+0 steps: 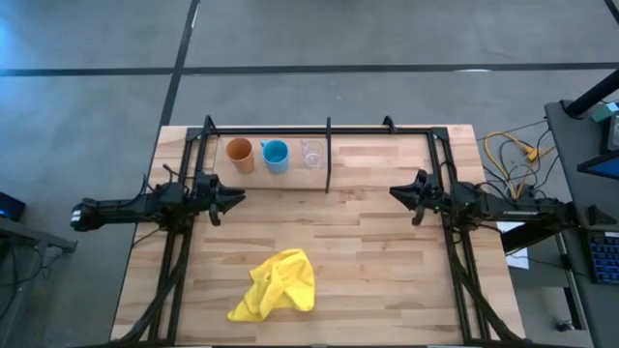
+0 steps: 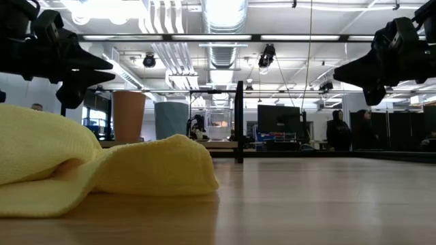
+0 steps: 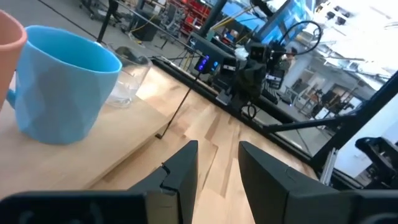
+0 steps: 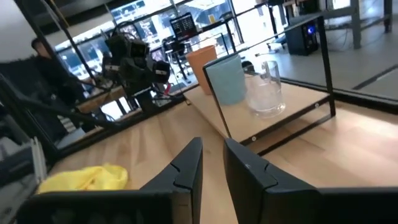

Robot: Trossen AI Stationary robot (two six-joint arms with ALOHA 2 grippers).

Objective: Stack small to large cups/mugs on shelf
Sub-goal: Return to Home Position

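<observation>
The shelf [image 1: 387, 155] stands along the table's far edge, with its black divider [image 1: 329, 155] at its right end. Left of the divider, three cups stand side by side on their bases on the board: orange tumbler [image 1: 238, 155], blue mug [image 1: 276, 156], clear glass cup [image 1: 312, 154]. My left gripper [image 1: 240, 197] hovers just near of the tumbler and points toward the table's right; in the left wrist view its fingers [image 3: 219, 149] stand narrowly open and hold nothing. My right gripper [image 1: 394, 192] hovers right of the divider, points left, and is narrowly open [image 4: 213, 146] with nothing between its fingers.
A crumpled yellow cloth [image 1: 278, 285] lies on the near middle of the tabletop and fills the left half of the low view's foreground [image 2: 102, 167]. Right of the shelf is bare tabletop. Black arm frames run along the table's left and right sides. People stand in the room beyond.
</observation>
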